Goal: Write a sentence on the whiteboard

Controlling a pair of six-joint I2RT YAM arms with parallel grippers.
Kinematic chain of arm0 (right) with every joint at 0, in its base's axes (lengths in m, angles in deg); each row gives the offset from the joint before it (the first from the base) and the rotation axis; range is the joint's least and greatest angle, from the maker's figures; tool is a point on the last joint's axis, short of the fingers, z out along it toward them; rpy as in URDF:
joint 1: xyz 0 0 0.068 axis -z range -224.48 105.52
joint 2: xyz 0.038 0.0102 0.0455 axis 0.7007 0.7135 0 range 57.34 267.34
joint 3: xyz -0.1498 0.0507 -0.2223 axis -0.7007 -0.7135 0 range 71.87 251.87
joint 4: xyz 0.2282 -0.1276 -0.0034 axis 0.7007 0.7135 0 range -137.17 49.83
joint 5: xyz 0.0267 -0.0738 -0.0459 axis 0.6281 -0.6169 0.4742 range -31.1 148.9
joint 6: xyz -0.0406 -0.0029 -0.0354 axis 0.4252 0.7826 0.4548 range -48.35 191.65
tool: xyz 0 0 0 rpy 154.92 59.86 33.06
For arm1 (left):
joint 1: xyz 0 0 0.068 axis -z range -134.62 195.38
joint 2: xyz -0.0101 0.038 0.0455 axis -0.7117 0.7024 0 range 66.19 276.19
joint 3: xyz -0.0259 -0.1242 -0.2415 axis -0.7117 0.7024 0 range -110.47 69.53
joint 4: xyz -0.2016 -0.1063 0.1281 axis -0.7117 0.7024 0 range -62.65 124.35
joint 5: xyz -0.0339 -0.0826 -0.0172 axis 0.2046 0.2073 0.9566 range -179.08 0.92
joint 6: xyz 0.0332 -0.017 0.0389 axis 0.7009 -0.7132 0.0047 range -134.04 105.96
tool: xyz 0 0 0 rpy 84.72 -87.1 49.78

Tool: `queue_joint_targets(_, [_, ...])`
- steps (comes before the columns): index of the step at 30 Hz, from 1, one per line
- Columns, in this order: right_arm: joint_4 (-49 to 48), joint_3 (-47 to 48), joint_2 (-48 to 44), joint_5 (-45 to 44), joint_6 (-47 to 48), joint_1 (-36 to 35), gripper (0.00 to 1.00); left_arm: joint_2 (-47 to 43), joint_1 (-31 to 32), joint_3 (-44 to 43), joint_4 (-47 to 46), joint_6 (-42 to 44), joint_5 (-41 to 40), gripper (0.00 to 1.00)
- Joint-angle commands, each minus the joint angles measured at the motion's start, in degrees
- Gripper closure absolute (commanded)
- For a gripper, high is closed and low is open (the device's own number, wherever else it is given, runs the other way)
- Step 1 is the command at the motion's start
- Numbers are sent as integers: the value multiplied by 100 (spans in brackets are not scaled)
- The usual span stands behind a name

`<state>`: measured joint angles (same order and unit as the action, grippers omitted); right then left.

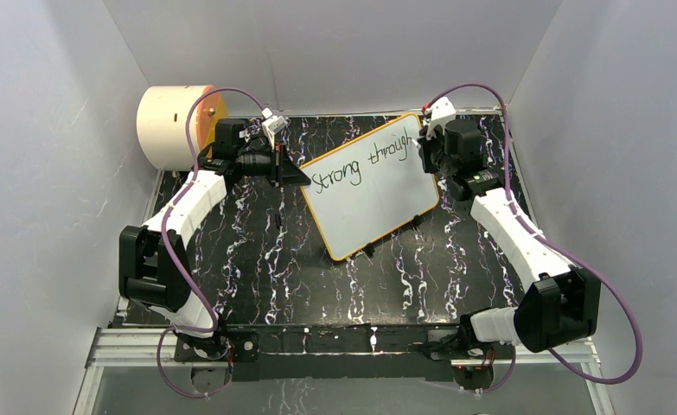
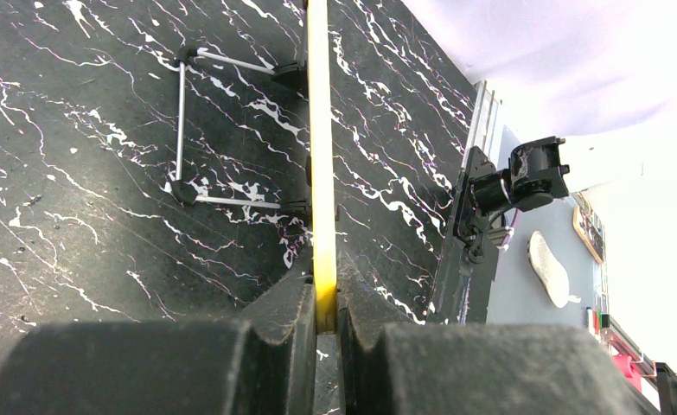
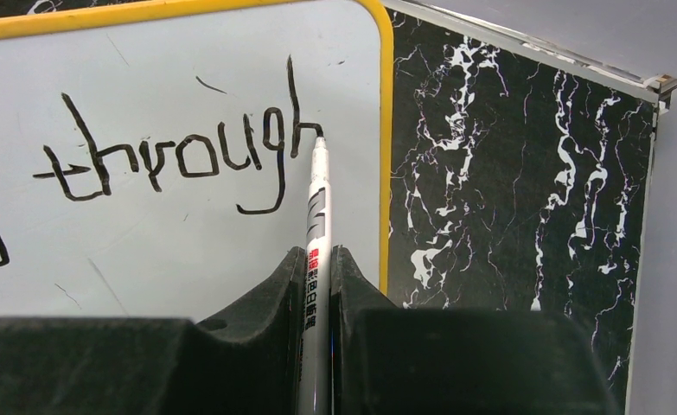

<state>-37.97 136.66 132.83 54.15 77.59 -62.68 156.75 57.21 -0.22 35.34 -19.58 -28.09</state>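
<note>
Left hand (image 2: 322,298) pinches whiteboard (image 1: 378,197) edge. Right hand (image 3: 317,268) pinches marker (image 3: 318,194), tip at "h", near yellow frame (image 3: 385,130). Little room left: next word may run off board.

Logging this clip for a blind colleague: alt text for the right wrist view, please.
The right end effector is shut on a marker, its tip at the last letter of "through" handwritten on the whiteboard. The black marbled table lies to the right.

I read "Strong through" handwritten in black on the whiteboard (image 1: 378,201) (print on the marker (image 3: 318,203) is illegible).
</note>
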Motion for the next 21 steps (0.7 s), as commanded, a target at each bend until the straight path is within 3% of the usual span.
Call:
queue_joint_targets(1, [36,-21,-67,-46,-94,32,100,-123,21,38,129,123,156,100])
queue_joint_targets(13, [145,-144,-391,-143,-167,27,100,-136,21,38,124,134,98,100])
queue_joint_targets(21, [248,-367,-965,254,-287,-55,100,-136,18,46,124,141,32,100])
